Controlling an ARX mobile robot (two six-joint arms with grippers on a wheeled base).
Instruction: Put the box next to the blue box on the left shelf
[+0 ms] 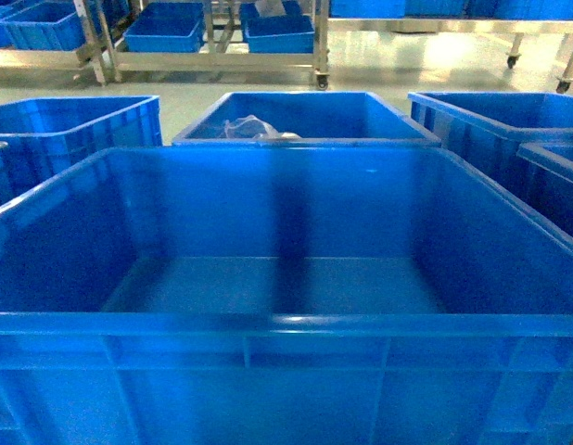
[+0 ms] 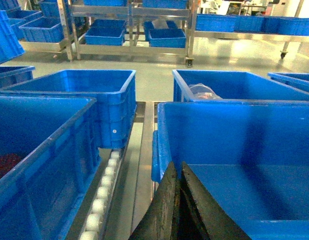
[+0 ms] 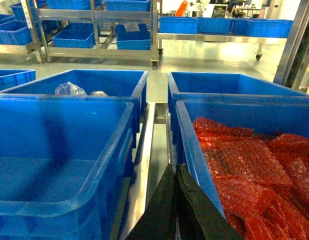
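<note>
Head view is filled by the box, a deep bright-blue crate with a bare glossy floor, its near rim closest to the camera. Just beyond it sits another blue crate holding crumpled clear plastic. Left gripper hangs at the box's left wall, jaws pressed together. Right gripper sits in the gap between the box and a right-hand crate of red bubble wrap, jaws likewise pressed together. Far off stand metal shelves with shallow trays.
</note>
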